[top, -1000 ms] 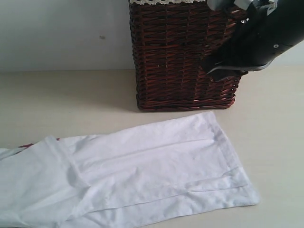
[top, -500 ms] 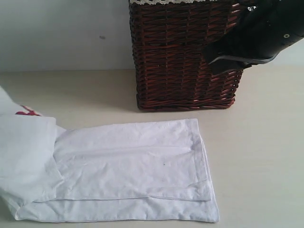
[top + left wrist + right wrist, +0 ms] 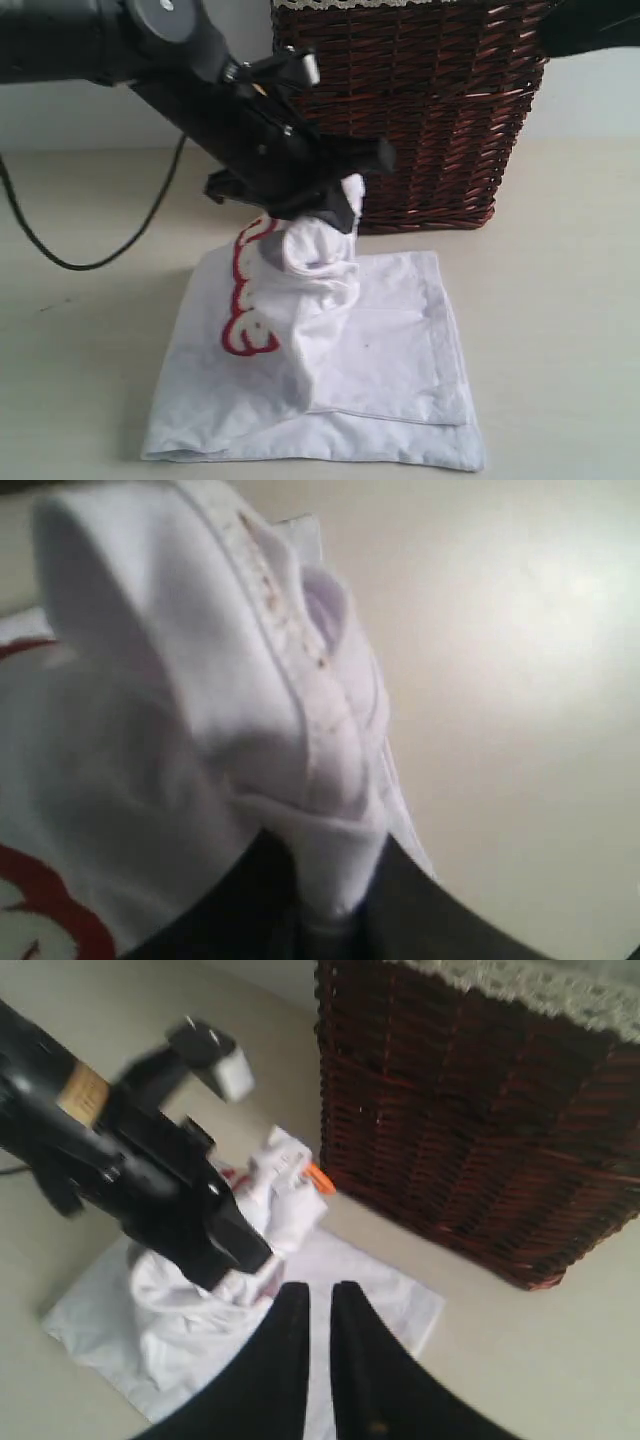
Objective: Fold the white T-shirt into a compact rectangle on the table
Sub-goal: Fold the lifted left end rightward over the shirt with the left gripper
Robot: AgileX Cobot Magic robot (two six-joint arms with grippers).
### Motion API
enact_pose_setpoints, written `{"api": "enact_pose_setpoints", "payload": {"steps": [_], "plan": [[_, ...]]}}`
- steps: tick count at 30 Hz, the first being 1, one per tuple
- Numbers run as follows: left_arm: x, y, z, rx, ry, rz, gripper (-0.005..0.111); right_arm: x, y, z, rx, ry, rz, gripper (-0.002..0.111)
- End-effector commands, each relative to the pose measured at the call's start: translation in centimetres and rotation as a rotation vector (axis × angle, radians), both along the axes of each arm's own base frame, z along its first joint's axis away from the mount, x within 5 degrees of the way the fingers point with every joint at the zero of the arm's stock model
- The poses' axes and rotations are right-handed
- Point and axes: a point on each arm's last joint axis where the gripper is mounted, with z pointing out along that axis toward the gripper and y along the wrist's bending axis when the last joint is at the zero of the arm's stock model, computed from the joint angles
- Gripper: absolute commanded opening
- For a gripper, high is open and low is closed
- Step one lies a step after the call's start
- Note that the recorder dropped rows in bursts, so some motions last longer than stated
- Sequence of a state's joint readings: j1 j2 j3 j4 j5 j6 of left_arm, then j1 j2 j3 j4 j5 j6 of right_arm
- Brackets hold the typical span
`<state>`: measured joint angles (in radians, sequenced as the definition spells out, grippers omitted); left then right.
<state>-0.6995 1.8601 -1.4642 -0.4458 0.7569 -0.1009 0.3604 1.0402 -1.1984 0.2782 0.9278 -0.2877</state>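
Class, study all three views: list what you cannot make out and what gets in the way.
1. Red lettering on the white T-shirt: exterior view, unreadable, folds and the left arm cover most.
2. Left hand fingertips: buried in bunched cloth in exterior and left wrist views.
3. Basket contents: top cut off by the frame edge, exterior and right wrist views.
4. Right hand: exterior view shows only a dark scrap in the corner.

From the table's point(image 3: 560, 330) near edge the exterior view looks slightly down at the basket point(image 3: 420, 110) by the far edge, the left wrist view sits tight against the shirt point(image 3: 180, 680), and the right wrist view overlooks both from above.
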Motion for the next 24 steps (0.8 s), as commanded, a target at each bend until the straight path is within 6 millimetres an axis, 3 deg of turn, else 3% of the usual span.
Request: {"api": "enact_pose_setpoints", "payload": {"steps": [1, 3, 5, 8, 11, 16, 19, 20, 21, 24], "plan": [[-1.7, -5.0, -2.9, -0.008, -0.042, -0.117, 0.0, -4.1, -1.7, 2.4, 0.037, -0.115, -0.004, 0.009], [-2.6, -6.9, -4.6, -0.005, -0.066, -0.157, 0.006, -5.2, -2.0, 2.9, 0.05, -0.146, -0.004, 0.009], [-3.3, -8.5, -5.2, -0.039, -0.135, -0.179, 0.029, -5.2, -2.1, 3.0, 0.048, -0.147, -0.004, 0.009], [-4.3, -10.1, -4.8, -0.084, -0.223, -0.209, 0.054, -5.0, -2.0, 2.8, 0.045, -0.138, -0.003, 0.009], [-6.3, -11.7, -3.5, -0.093, -0.274, -0.333, 0.065, -4.6, -1.8, 2.6, 0.04, -0.126, -0.003, 0.009], [-7.2, -11.4, -2.4, -0.043, -0.262, -0.424, 0.063, -4.3, -1.7, 2.4, 0.033, -0.108, -0.001, 0.009], [-6.8, -9.8, -4.1, 0.09, -0.198, -0.461, 0.032, -4.3, -1.7, 2.4, 0.031, -0.105, 0.0, 0.009], [-6.8, -9.2, -5.4, 0.129, -0.17, -0.466, 0.011, -4.3, -1.7, 2.4, 0.031, -0.105, 0.0, 0.009], [-6.7, -8.8, -6.1, 0.145, -0.155, -0.463, 0.0, -4.3, -1.7, 2.4, 0.031, -0.105, 0.0, 0.009], [-6.4, -7.3, -10.3, 0.234, -0.024, -0.453, 0.0, -4.2, -1.7, 2.1, 0.029, -0.098, -0.002, 0.009]]}}
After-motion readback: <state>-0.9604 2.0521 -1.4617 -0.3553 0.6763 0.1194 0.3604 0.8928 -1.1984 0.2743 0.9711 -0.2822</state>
